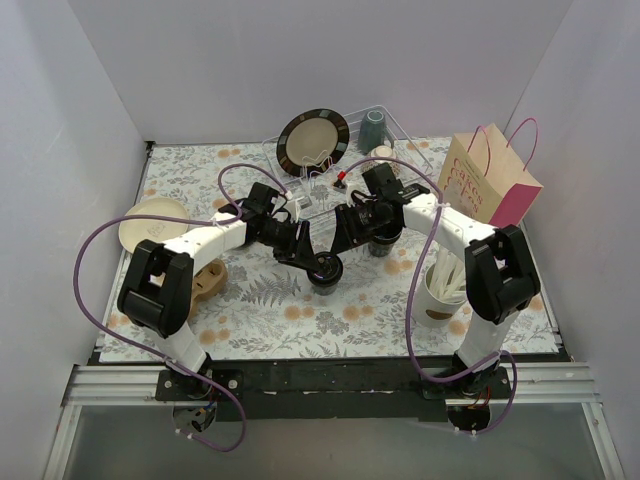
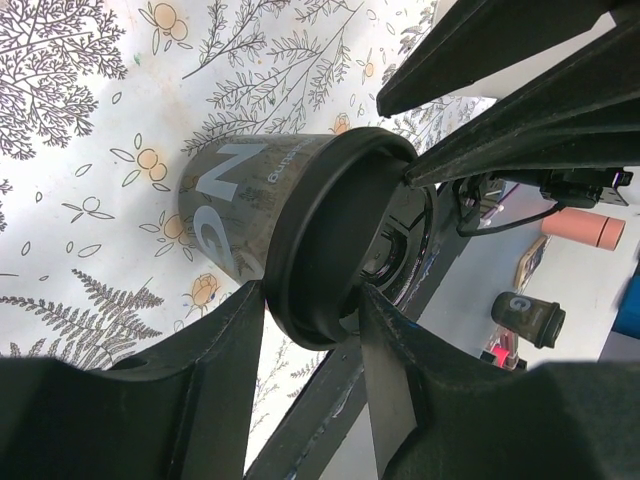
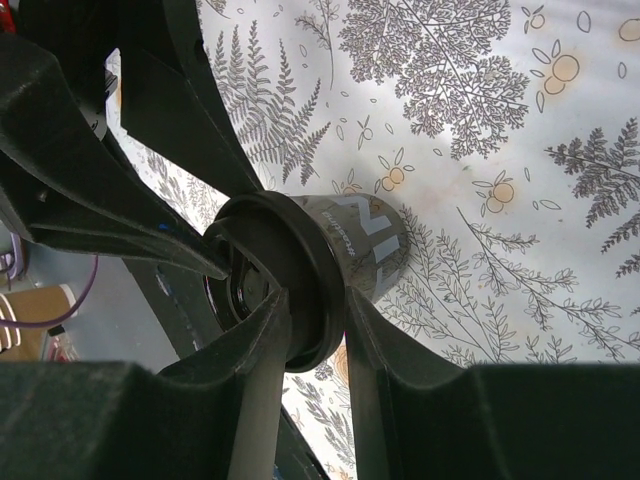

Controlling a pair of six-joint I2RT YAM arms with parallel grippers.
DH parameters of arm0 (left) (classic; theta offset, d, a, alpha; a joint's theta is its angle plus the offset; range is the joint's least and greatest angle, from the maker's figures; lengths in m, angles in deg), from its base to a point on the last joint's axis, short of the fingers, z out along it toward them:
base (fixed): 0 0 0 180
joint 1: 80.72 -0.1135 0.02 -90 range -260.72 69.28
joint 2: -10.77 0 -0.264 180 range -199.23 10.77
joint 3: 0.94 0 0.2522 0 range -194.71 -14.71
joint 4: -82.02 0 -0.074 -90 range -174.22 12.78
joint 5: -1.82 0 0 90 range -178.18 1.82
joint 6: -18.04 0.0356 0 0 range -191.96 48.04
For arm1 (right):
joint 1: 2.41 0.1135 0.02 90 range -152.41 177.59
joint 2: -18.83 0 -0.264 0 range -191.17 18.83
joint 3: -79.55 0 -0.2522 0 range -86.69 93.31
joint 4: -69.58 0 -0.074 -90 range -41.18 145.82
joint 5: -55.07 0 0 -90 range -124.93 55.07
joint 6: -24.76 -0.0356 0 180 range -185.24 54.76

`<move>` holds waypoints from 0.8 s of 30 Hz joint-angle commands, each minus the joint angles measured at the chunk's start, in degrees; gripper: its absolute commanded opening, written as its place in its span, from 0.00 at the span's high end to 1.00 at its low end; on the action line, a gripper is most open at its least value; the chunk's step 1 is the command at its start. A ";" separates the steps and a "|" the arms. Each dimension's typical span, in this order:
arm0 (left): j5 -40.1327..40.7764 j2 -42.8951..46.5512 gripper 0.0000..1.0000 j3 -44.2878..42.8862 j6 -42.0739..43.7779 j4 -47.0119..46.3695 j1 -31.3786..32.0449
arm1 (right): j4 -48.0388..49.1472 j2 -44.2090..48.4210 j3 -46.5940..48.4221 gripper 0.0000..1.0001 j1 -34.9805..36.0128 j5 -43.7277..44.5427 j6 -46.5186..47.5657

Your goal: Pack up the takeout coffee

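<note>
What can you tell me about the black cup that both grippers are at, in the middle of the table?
The black paper cup is small, dark, with pale lettering on its side and a round black plastic lid on top. It stands upright on the floral mat, mid-table. The left gripper pinches the lid's rim; the right gripper is at the rim but not yet closed on it.

Small black cup (image 1: 325, 268), made of paper, white letters on its side. Stood upright near the middle of the flowery mat (image 1: 260, 310). Had a round black lid (image 2: 320, 235) on top. Was squeezed at the lid by the left gripper. Second black cup (image 2: 528, 318), lid on too. Stood upright a little way off.
</note>
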 commanded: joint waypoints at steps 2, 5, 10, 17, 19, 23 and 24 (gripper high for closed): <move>18.04 -5.71 0.61 3.32 5.21 5.86 0.21 | 0.23 -2.59 1.05 0.64 0.09 0.52 2.16; 18.48 -6.06 0.61 2.80 5.65 6.30 0.21 | 0.50 -2.59 1.66 0.64 -0.17 0.43 1.64; 18.48 -6.59 0.61 2.53 5.57 6.39 0.21 | 0.50 -2.86 2.37 0.63 -0.79 0.26 0.58; 18.13 -7.20 0.61 2.27 5.66 6.30 0.21 | -2.14 -2.59 6.23 0.63 -2.19 -0.80 -0.39; 18.04 -7.21 0.61 2.27 5.66 6.30 0.21 | -2.14 -2.33 6.50 0.61 -2.37 -0.01 -0.56; 17.86 -7.56 0.62 2.18 5.74 6.22 0.30 | -3.10 -3.12 7.03 0.60 -2.72 -0.36 0.57; 17.86 -7.56 0.62 2.09 5.74 6.22 0.21 | -3.37 -3.38 6.85 0.60 -2.72 -0.97 0.84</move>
